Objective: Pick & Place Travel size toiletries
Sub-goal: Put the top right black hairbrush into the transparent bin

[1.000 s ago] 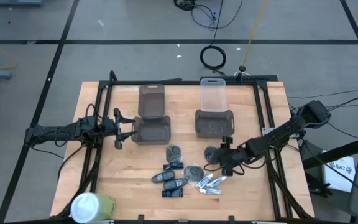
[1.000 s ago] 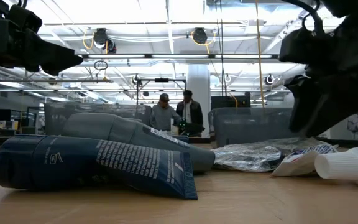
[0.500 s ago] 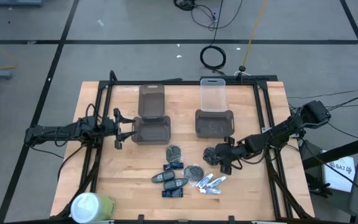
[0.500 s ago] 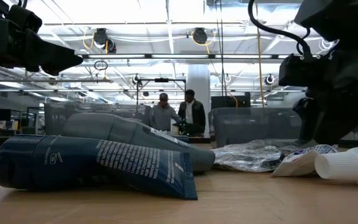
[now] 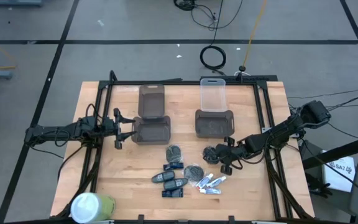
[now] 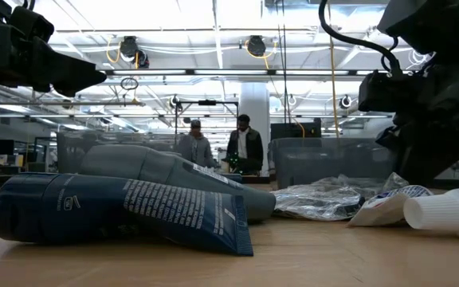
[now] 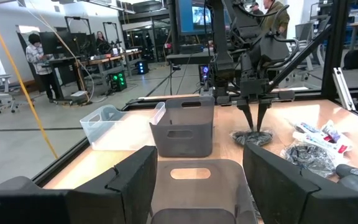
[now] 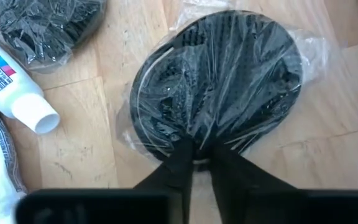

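Right wrist view — my right tool (image 8: 194, 155) pinches the wrapped dark round lump (image 8: 219, 81) on the desk (image 8: 86, 149); left tool (image 5: 118, 129) wide.

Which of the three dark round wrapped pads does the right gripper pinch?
The rightmost pad, below the right bin. The right gripper pinches its edge; the two others lie free.

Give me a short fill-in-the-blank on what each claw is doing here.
1. The right claw is pinching the edge of a ____-wrapped dark round item.
2. The left claw hangs open beside the ____ grey bin.
3. The white tube lies ____ the wrapped item.

Missing words: plastic; left; apart from
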Tool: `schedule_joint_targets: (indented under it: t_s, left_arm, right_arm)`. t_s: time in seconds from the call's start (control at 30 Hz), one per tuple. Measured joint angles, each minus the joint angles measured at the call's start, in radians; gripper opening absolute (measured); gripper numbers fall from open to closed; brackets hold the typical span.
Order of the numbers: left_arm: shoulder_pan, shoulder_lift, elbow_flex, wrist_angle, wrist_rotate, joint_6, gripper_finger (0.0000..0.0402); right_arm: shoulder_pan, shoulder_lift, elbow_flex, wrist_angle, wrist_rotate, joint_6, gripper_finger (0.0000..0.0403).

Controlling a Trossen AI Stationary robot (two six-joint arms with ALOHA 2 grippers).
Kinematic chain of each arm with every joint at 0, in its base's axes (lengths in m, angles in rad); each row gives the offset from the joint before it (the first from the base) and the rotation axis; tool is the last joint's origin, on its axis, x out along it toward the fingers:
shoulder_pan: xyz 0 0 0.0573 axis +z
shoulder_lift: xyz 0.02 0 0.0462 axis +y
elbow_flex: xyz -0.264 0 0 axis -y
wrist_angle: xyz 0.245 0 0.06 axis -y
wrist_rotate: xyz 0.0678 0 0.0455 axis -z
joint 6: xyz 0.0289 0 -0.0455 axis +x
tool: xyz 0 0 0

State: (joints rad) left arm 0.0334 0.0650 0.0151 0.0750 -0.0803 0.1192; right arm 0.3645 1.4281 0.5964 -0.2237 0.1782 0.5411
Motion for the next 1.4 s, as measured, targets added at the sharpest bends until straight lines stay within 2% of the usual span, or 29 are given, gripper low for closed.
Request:
schedule_joint_targets:
  t_s: [0.13, 0.57, 1.4]
  left_arm:
    - [0.000, 0.000, 0.000, 0.000, 0.000, 0.000, 0.0235]
    - [0.000, 0.000, 0.000, 0.000, 0.000, 0.000, 0.0234]
    - [0.000, 0.000, 0.000, 0.000, 0.000, 0.000, 0.0234]
  right_arm:
    - [0.000, 0.000, 0.000, -0.001, 0.003, -0.035, 0.0004]
    - [0.000, -0.016, -0.003, 0.040, 0.001, -0.092, 0.0001]
    - [0.003, -0.259, -0.003, 0.079, -0.004, -0.205, 0.0000]
